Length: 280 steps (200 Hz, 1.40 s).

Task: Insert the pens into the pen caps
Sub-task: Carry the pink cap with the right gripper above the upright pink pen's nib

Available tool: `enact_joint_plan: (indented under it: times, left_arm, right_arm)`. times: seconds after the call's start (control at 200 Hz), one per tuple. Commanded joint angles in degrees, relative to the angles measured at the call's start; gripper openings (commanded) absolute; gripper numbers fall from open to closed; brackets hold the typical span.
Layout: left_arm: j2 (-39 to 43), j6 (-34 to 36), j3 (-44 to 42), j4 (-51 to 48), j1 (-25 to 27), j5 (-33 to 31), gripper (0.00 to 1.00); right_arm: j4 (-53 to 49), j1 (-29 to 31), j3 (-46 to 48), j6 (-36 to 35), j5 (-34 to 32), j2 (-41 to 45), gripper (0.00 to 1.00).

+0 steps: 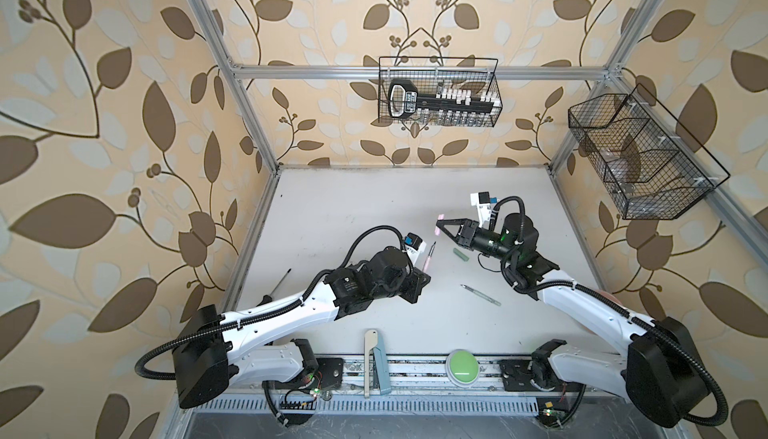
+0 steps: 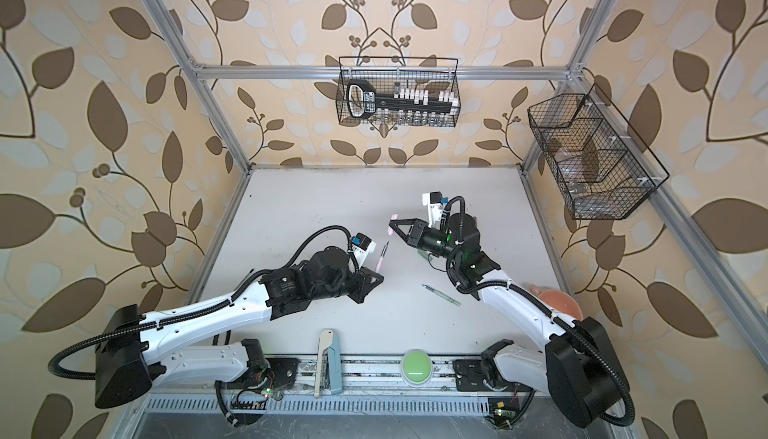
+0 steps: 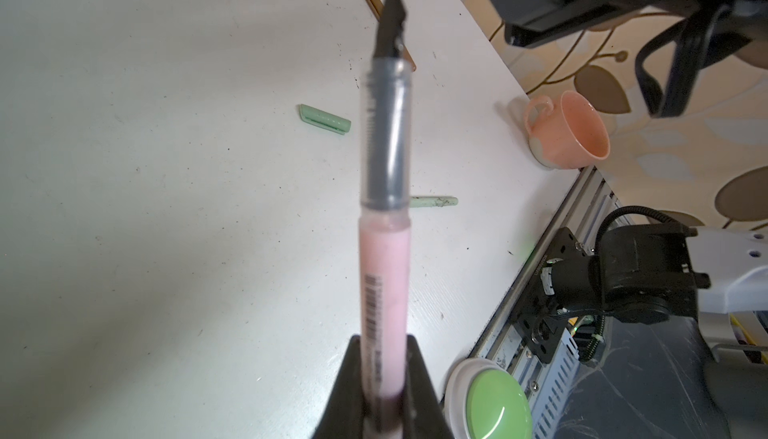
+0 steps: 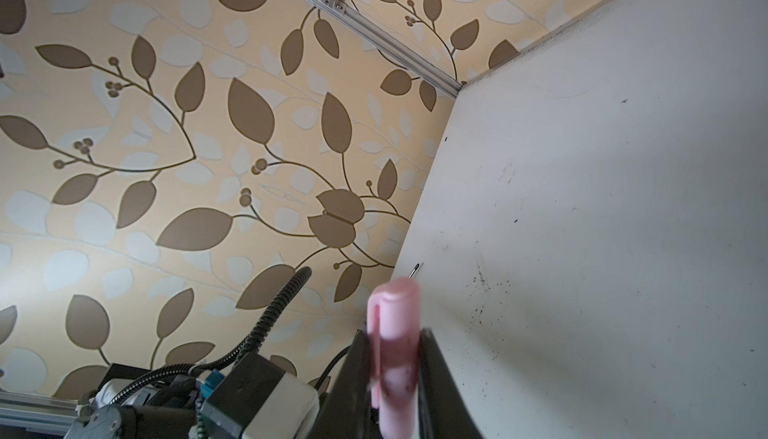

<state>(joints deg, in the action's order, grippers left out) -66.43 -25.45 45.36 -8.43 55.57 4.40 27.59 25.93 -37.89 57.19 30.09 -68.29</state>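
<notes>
Pink pen (image 3: pixel 384 250) sits clamped in the left hand (image 3: pixel 384 349), raised mid-worktop (image 1: pixel 353 208), its tip near the pink cap (image 4: pixel 395 312) pinched in the right hand (image 4: pixel 395 341). Align both axes first, then push slowly.

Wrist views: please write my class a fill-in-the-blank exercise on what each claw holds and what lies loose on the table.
1. The left claw grips a pen whose barrel is ___.
2. The right claw grips a cap coloured ___.
3. The one loose cap in view, lying on the table, is ___.
4. The number of claws holding something is ___.

Missing words: pink; pink; green; two.
</notes>
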Motion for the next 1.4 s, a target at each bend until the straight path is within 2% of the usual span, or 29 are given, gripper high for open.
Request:
enact_joint_plan:
  times: [0.0, 0.6, 1.394]
  left_arm:
    - [2.4, 1.2, 1.08, 0.3, 0.59, -1.0, 0.0]
    - [4.39, 0.87, -0.84, 0.78, 0.59, -2.35, 0.0]
    - [4.21, 0.49, -1.34, 1.4, 0.59, -2.46, 0.0]
  right_arm:
    - [-0.28, 1.12, 0.23, 0.34, -1.56, 0.88, 0.2]
    - [-1.69, 2.28, -0.75, -0.44, -3.67, 2.5, 0.2]
    - [-4.26, 2.98, -3.71, -2.33, -2.75, 1.15, 0.2]
